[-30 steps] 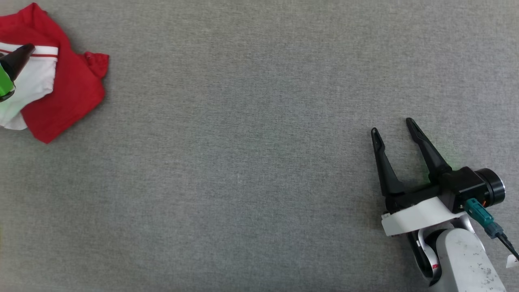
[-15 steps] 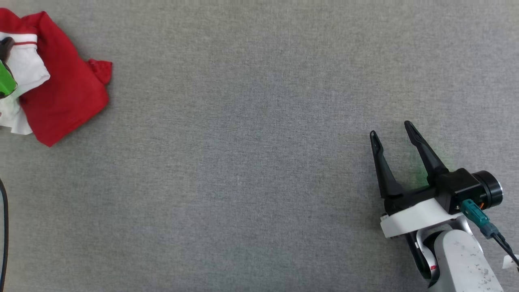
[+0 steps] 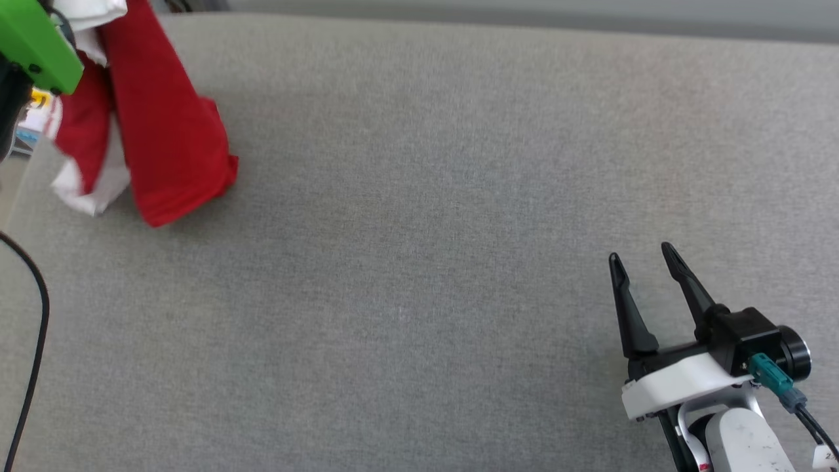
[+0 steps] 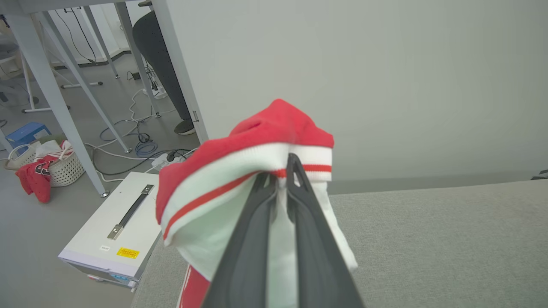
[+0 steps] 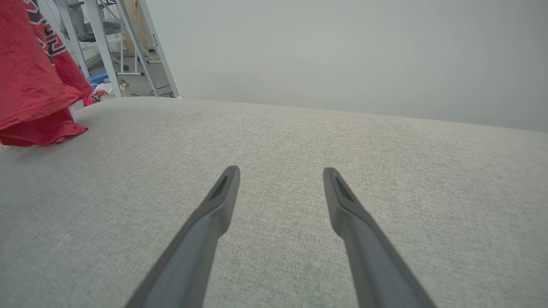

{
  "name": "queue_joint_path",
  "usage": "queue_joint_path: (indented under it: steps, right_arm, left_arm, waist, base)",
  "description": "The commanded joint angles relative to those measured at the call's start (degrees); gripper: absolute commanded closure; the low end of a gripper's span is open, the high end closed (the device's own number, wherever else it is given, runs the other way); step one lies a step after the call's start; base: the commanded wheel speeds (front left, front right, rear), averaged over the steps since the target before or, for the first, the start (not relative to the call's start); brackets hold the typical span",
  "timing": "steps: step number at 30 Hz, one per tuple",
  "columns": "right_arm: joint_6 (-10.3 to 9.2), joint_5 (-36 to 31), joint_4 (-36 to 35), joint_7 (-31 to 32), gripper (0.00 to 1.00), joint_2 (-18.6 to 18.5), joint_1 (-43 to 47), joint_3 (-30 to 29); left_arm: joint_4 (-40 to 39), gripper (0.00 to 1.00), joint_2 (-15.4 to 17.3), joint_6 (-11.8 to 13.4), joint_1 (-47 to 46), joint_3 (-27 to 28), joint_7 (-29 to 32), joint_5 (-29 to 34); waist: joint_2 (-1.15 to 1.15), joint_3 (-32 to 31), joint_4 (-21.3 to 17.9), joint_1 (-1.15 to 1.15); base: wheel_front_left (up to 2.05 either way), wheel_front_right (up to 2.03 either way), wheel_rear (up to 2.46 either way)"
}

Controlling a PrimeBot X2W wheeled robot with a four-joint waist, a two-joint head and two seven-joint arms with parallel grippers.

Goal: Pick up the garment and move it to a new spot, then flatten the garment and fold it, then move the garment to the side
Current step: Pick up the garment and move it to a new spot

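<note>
Grey woven cloth covers the counter (image 3: 419, 275), a broad plain with the garment (image 3: 164, 131) up at its far-left corner. The garment hangs from the left pincer (image 4: 280, 177) as a long drape. Its axis runs near upright, top at the pincer and hem down at the counter. In the right wrist view its lowest fold seems to touch the cloth, though I cannot tell whether it rests any weight there. From the left pincer, then, the garment lies straight below.

The right pincer (image 3: 645, 262) sits well apart at the near right, low over the counter, fingers spread and holding nothing. The left arm is plainly the nearer one — it has the garment. I judge the coming move to be a carry toward the stretch of counter between the two pincers, with the hem raised first so it does not drag.

The garment is mostly red, bunched rather than flat, with a white sleeve (image 4: 201, 231) folded against the red panel. The left pincer's fingers are pressed together on that sleeve's edge, right at the white trim (image 4: 310, 157) with its thin red stripe (image 4: 214, 194) — red fabric humps over the tips. A scrap of dark, white-edged lettering (image 5: 48, 37) shows high on the hanging red.
</note>
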Motion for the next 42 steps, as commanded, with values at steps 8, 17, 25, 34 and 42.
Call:
queue_joint_path:
  steps: [8, 17, 25, 34, 42]
  right_arm:
    - [-0.05, 2.79, 0.9, -0.13, 0.0, 0.44, 2.32, -2.09]
    - [-0.05, 5.42, 1.48, -0.13, 0.0, 0.46, 3.32, -3.68]
    - [-0.05, 6.36, 1.62, -0.13, 0.0, 0.46, 3.22, -4.34]
    - [-0.05, 6.89, 1.36, -0.13, 0.0, 0.46, 4.09, -5.0]
    - [-0.05, 6.19, 1.3, -0.13, 0.0, 0.46, 4.0, -5.14]
  left_arm:
    - [-4.63, 1.0, -4.2, -0.17, -7.59, -7.82, -0.59, -0.37]
    - [-0.03, 1.0, -11.53, -0.17, -13.8, -15.74, -3.01, -1.39]
    - [7.16, 1.0, -17.28, -0.17, -16.3, -21.12, -7.72, -4.58]
    - [8.55, 1.0, -17.25, -0.17, -13.1, -29.59, -14.86, -9.06]
    - [7.35, 1.0, -10.05, -0.17, 2.11, -39.22, -14.33, -14.86]
  waist:
    - [-0.01, -10.08, -5.5, 0.0]
    - [-0.01, -12.11, -15.41, 0.0]
    - [-0.01, -11.42, -22.03, 0.0]
    - [-0.01, -10.68, -21.86, 0.0]
    - [-0.01, -10.17, -17.29, 0.0]
  base:
    - [0.0, 0.0, 0.0]
    - [0.0, 0.0, 0.0]
    - [0.0, 0.0, 0.0]
    - [0.0, 0.0, 0.0]
    - [0.0, 0.0, 0.0]
